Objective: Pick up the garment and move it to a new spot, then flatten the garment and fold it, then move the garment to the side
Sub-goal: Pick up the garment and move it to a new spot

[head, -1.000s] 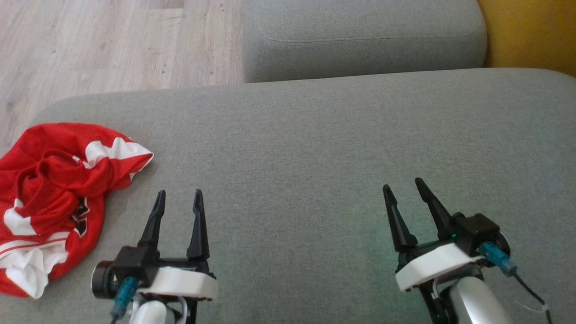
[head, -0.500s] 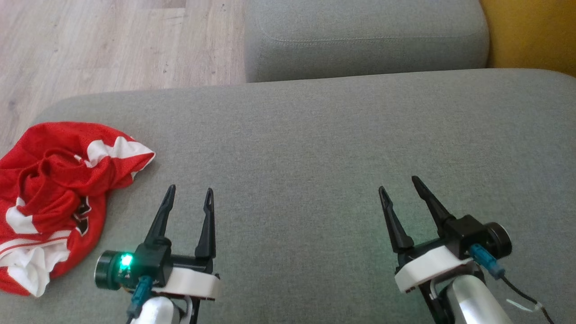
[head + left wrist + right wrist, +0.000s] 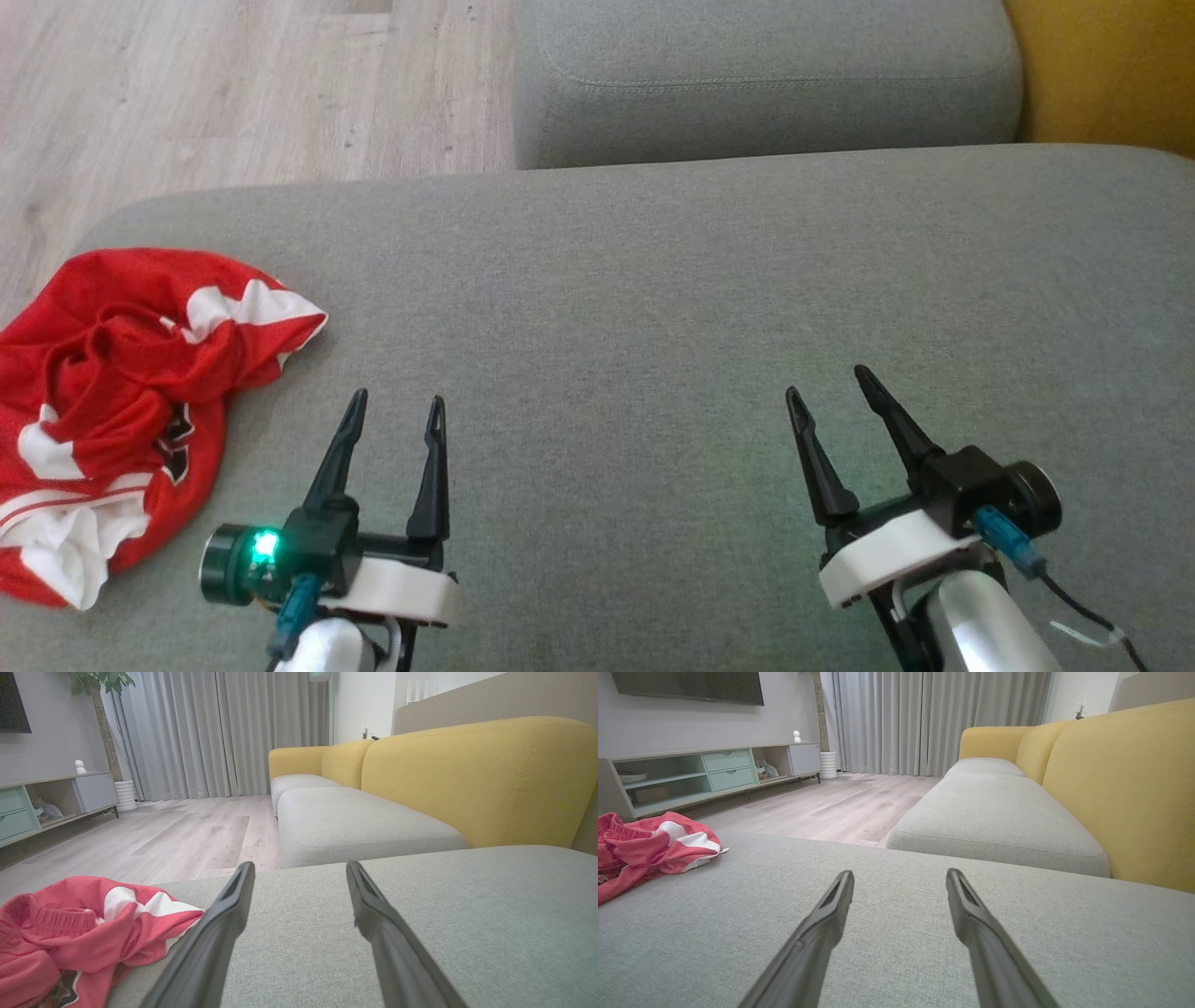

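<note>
Right of garment (image 3: 121, 392), left gripper (image 3: 398, 399) fingers spread, empty; right gripper (image 3: 825, 381) likewise, farther right. Best: pinch raised fold, lift clear.

The garment (image 3: 112, 392) is bright red with broad white bands, thin white stripes and a small black mark. The seat cushion (image 3: 653, 308) under it is a flecked grey weave, as is the next cushion (image 3: 766, 75). The backrest (image 3: 472, 779) is mustard yellow. The floor (image 3: 233, 84) is pale wood grain, the curtains (image 3: 224, 732) light grey, and the TV cabinet (image 3: 705, 772) has mint-green drawers. The left gripper (image 3: 397, 399) and right gripper (image 3: 825, 381) have black fingers on white mounts. A green light (image 3: 264, 546) glows on the left one.
</note>
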